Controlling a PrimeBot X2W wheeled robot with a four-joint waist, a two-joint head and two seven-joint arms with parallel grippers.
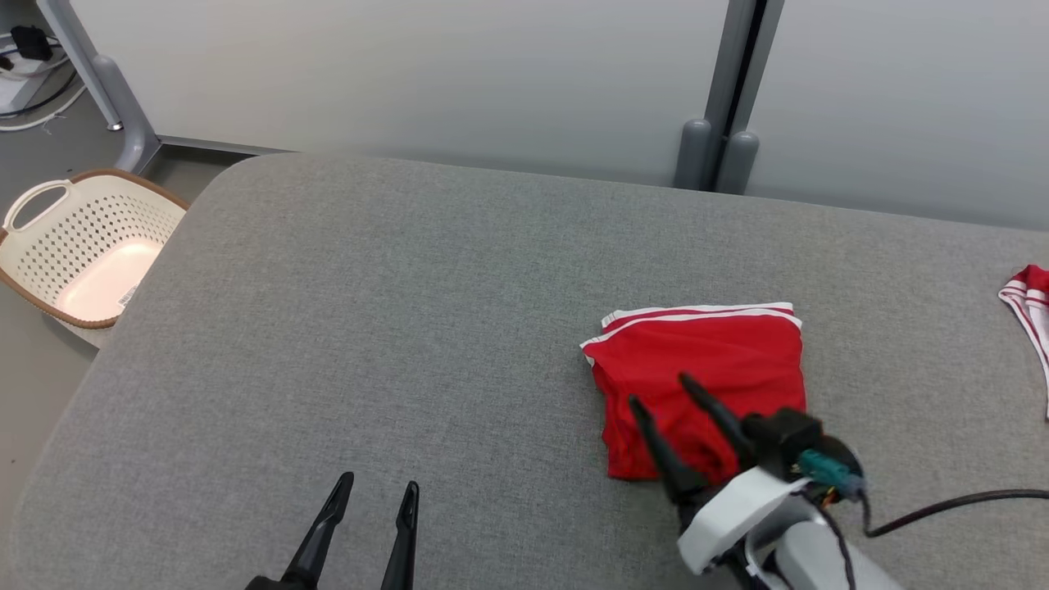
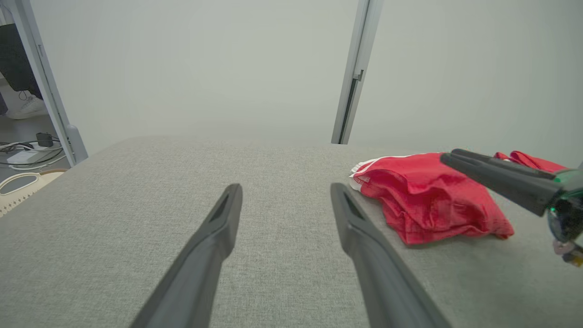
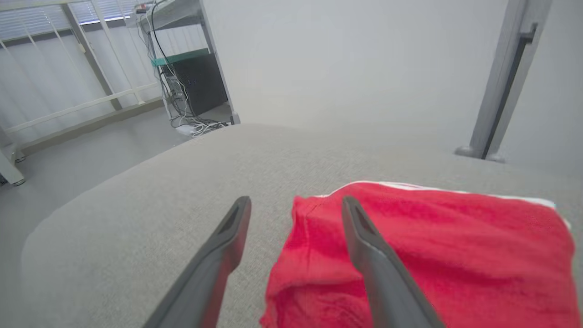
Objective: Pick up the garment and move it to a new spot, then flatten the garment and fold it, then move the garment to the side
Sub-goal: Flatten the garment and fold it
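The garment (image 1: 705,369) is red with white stripes along its far edge, folded into a rough square right of centre on the grey padded table (image 1: 393,311). It shows as a red heap (image 2: 432,200) in the left wrist view and a wide red sheet (image 3: 432,255) in the right wrist view. My right gripper (image 1: 660,392) hangs open just above the garment's near-left part, nothing between its fingers; both fingers are over the cloth. My left gripper (image 1: 379,490) stands open near the front edge, well left of the garment.
A second red-and-white cloth (image 1: 1028,303) lies at the table's right edge. A cream perforated basket (image 1: 82,246) sits on the floor off the table's far-left corner. Grey panels and a post (image 1: 721,139) stand behind the table. Cables and a cabinet (image 3: 196,91) stand beyond the left end.
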